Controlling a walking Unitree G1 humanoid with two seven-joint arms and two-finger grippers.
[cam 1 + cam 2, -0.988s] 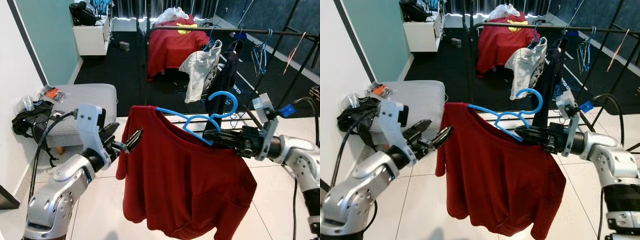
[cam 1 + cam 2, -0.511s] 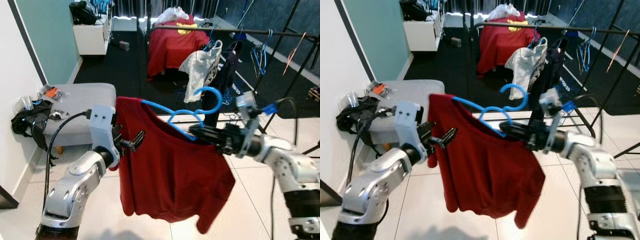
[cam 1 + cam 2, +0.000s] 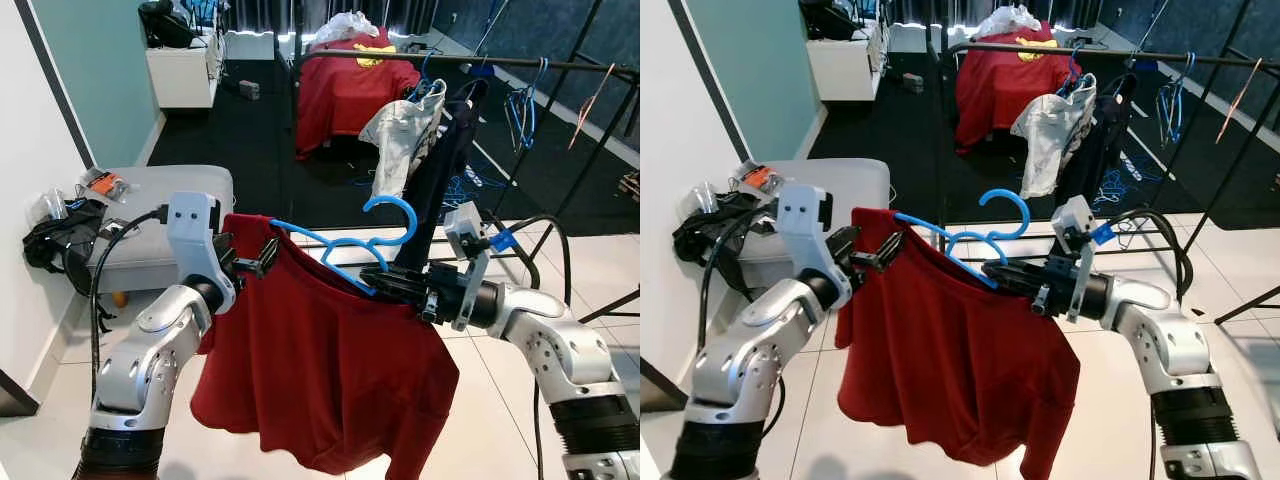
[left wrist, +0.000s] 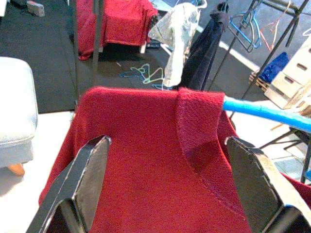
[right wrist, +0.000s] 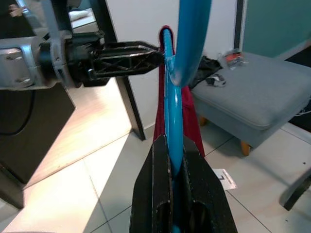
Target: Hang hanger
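A black clothes rack [image 3: 480,65] hung with garments stands ahead of the robot on a pale floor, a grey ottoman [image 3: 160,215] to its left, as a red shirt [image 3: 330,370] drapes from a blue hanger [image 3: 345,245] held in mid-air well short of the rail. The right tool [image 3: 392,287] is clamped together on the hanger's lower bar, hook pointing up. The left tool [image 4: 170,184], fingers spread apart, straddles the shirt's shoulder.
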